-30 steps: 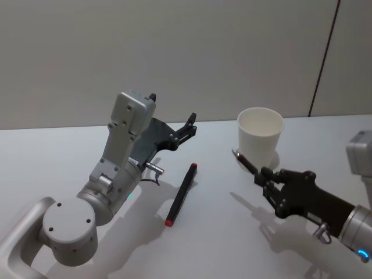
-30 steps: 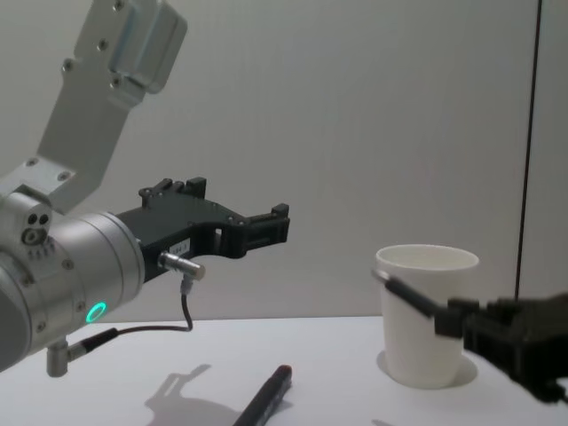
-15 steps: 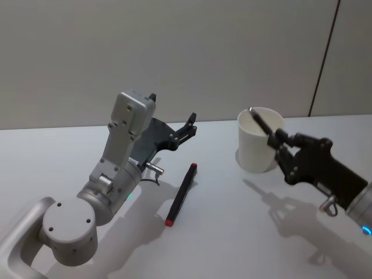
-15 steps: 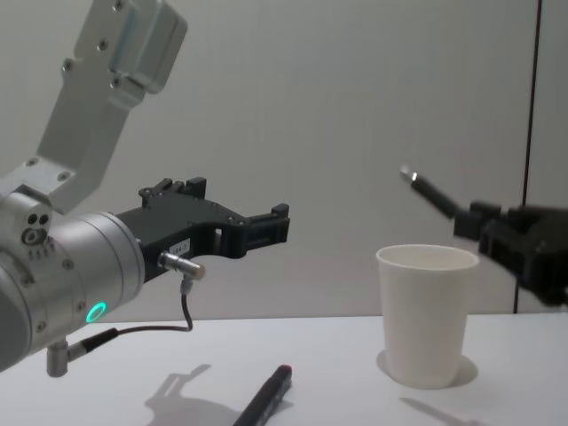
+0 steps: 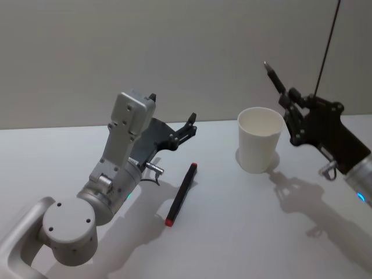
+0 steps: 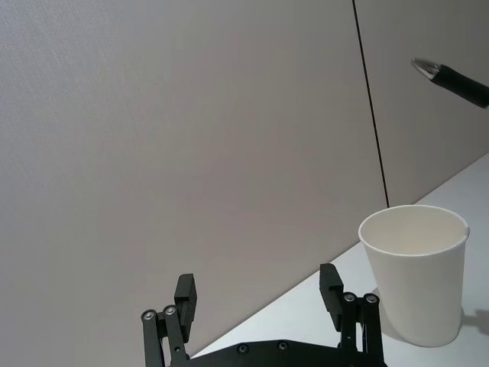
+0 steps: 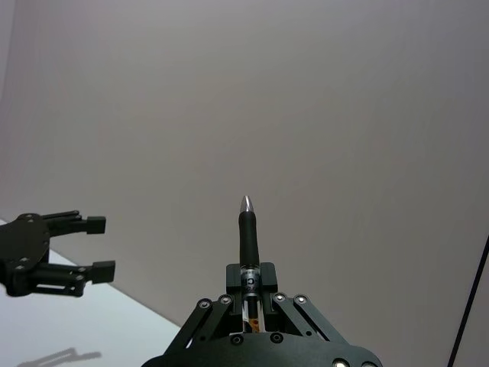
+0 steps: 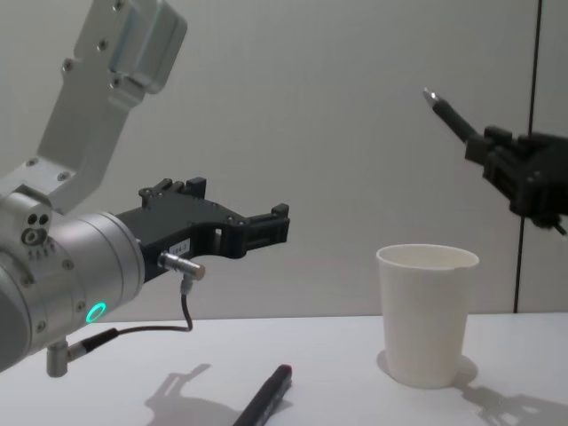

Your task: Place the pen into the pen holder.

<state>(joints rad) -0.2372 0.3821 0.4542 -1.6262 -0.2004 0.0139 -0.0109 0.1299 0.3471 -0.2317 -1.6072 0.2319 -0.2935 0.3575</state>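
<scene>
Clamping the pen, tip slanted up-left, the right gripper hangs above-right of the pen holder; the left gripper idles, fingers spread.

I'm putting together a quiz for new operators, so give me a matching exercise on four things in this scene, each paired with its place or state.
Things:
1. pen holder
2. black pen with the silver tip
3. pen with the red end
4. left gripper

States:
A. lying flat on the table
B. jaws open, holding nothing
C. standing upright on the table, nothing seen inside
D. held in the air by the right gripper, tip pointing up

Pairs: 1-C, 2-D, 3-A, 4-B
</scene>
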